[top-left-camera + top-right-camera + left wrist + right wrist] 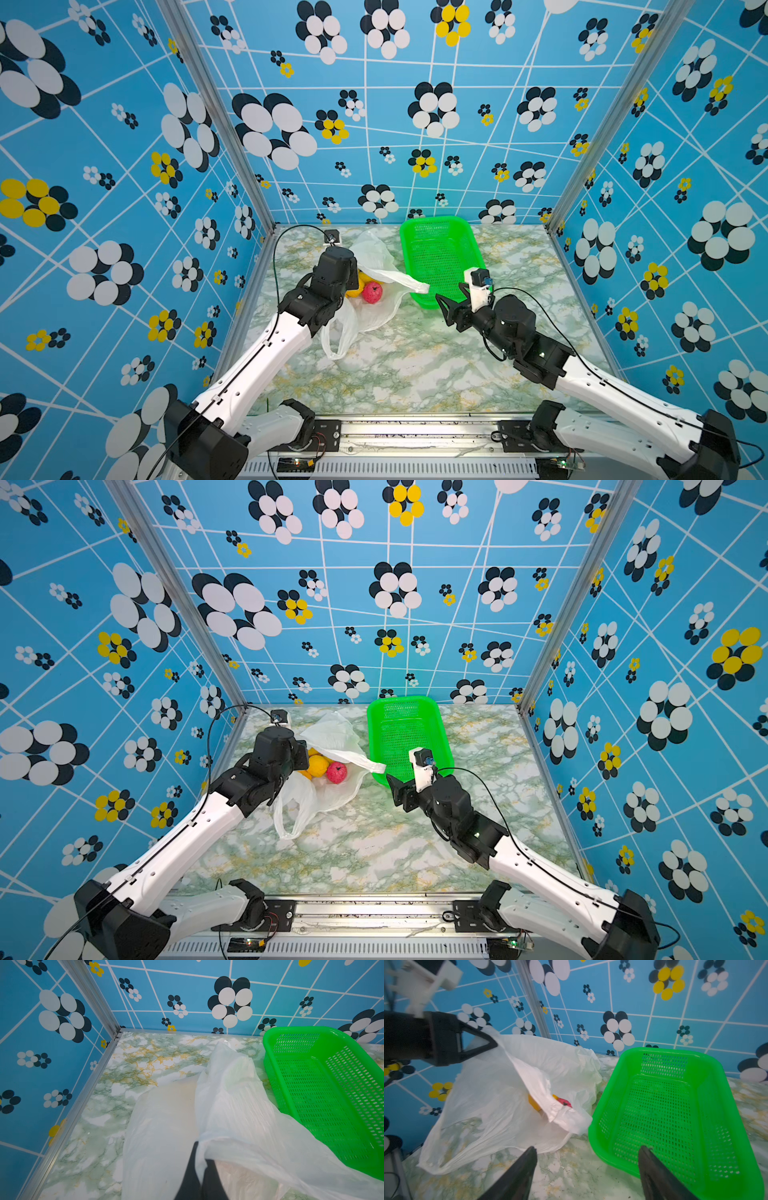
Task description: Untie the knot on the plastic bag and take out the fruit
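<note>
1. Table (415,365): a marble-patterned surface that carries every item below.

2. Right gripper (586,1150): the jaws are spread wide with nothing between them. In both top views it sits at the near end of the green basket (432,220), high over the table and clear of the bag.

3. Plastic bag (365,320): it lies left of centre, just beside the basket. The mouth is open. 1 handle loop (336,345) trails toward the near edge. 1 handle strip (411,284) runs to the right and ends at the near-left corner of the basket. The views do not show whether it touches the rim.

4. Fruit: it sits inside the open bag, on the table. A red bumpy piece (336,772) and a yellow-orange round piece (318,766) lie side by side. More yellow shows behind them, partly hidden by the left wrist.

5. Left gripper (200,1155): the fingers are pressed together on a fold of the bag film, above the fruit. The film is held raised.

6. Basket: it is empty, with its long axis running toward the back wall.
</note>
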Tool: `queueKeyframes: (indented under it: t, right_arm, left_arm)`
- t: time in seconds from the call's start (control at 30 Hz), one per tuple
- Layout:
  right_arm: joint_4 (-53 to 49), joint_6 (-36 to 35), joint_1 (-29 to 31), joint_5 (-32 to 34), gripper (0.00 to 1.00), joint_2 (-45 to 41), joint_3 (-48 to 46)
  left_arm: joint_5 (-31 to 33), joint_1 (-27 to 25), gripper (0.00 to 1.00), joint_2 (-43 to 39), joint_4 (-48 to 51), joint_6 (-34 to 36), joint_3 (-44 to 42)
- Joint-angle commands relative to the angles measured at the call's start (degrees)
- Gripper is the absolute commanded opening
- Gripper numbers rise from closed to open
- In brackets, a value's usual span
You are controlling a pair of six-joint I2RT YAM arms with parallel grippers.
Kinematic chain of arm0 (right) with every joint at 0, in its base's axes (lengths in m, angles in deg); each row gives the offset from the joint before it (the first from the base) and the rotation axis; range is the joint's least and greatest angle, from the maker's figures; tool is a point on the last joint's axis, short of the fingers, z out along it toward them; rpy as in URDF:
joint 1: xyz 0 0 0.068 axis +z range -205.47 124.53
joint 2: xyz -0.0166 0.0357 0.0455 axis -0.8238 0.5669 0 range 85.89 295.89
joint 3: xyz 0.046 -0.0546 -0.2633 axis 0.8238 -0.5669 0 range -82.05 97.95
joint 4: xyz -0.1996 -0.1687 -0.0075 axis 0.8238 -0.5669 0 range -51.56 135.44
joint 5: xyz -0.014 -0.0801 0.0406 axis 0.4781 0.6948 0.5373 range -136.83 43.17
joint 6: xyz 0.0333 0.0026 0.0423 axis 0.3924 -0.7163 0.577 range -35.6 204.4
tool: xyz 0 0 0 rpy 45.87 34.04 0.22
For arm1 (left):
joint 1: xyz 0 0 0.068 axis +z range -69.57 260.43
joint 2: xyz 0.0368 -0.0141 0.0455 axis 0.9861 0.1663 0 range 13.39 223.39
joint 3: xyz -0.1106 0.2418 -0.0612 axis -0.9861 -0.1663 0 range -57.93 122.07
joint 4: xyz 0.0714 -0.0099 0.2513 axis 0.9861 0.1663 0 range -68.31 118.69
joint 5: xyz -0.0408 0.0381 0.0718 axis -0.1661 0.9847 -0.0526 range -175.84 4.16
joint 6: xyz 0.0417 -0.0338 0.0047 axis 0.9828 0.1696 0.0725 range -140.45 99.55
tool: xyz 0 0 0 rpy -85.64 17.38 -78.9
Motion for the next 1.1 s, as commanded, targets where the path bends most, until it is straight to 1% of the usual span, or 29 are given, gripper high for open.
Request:
queueKeyframes:
  t: [0.0, 0.07, 0.1, 0.17, 0.23, 0.27, 0.33, 0.37, 0.4, 0.43, 0.47, 0.53, 0.63, 0.7, 0.77, 0.93, 1.07]
  right_arm:
    - [3.07, -5.96, 4.90, -3.65, 0.80, -2.22, -1.82]
    - [4.56, -7.64, 8.33, -6.57, 0.82, -1.00, -1.27]
    - [5.03, -8.33, 10.12, -8.23, 0.82, 0.92, -0.16]
    - [5.62, -9.26, 14.06, -8.83, 0.81, 5.93, 2.84]
    - [6.52, -10.27, 18.61, -5.72, 0.79, 12.90, 6.76]
    - [7.46, -10.60, 20.14, -4.10, 0.77, 16.14, 8.30]
    - [10.83, -9.59, 22.13, -0.07, 0.72, 23.76, 11.64]
    - [12.06, -8.24, 22.35, 0.66, 0.67, 26.88, 13.08]
    - [13.62, -6.36, 22.36, 2.21, 0.62, 30.34, 14.53]
    - [14.74, -4.35, 22.35, 3.80, 0.55, 33.47, 16.09]
    - [15.14, -3.21, 22.35, 4.04, 0.50, 36.14, 17.40]
    - [14.53, -0.10, 22.35, 5.27, 0.42, 41.28, 20.86]
    - [14.06, 2.96, 22.18, 11.65, 0.35, 46.08, 23.69]
    - [13.90, 4.85, 21.17, 14.05, 0.34, 47.52, 24.16]
    - [13.15, 7.77, 18.96, 13.65, 0.34, 48.98, 24.67]
    - [5.22, 12.85, 14.80, 13.69, 0.33, 56.24, 31.50]
    - [2.03, 15.22, 11.78, 14.69, 0.41, 61.10, 35.39]
  left_arm:
    - [1.78, 0.33, 0.00, 0.52, 1.43, -1.41, 0.53]
    - [0.16, 0.31, 0.00, 0.41, 0.76, -0.08, 0.08]
    - [-0.43, 0.46, 0.00, 0.74, 2.56, 0.44, 0.92]
    - [2.09, 0.74, 0.00, 2.00, 7.39, -1.82, 2.90]
    - [4.74, 0.66, 0.00, 2.35, 7.97, -1.74, 2.64]
    - [4.71, 0.70, 0.00, 2.35, 8.11, -1.75, 2.49]
    - [2.43, 0.58, 0.00, 1.65, 7.44, -1.10, 2.04]
    - [1.41, 0.57, 0.00, 1.12, 6.69, -0.76, 1.56]
    - [0.47, 0.56, 0.00, 0.26, 5.72, -0.24, 0.81]
    - [-0.10, 0.57, 0.00, -0.80, 4.71, 0.07, 0.09]
    - [-0.33, 0.59, 0.00, -1.49, 4.23, 0.23, -0.45]
    - [-0.76, 0.70, 0.00, -2.53, 3.88, 0.38, -0.97]
    - [-2.33, 0.57, 0.00, -3.29, 3.23, 0.70, -1.47]
    - [-2.72, 0.57, 0.00, -3.49, 3.01, 0.88, -1.79]
    - [-3.05, 0.49, 0.00, -3.37, 2.96, 0.93, -1.81]
    - [-3.73, 0.48, 0.00, -3.00, 3.02, 1.06, -1.32]
    - [-3.48, 0.39, 0.00, -3.22, 2.97, 1.15, -1.43]
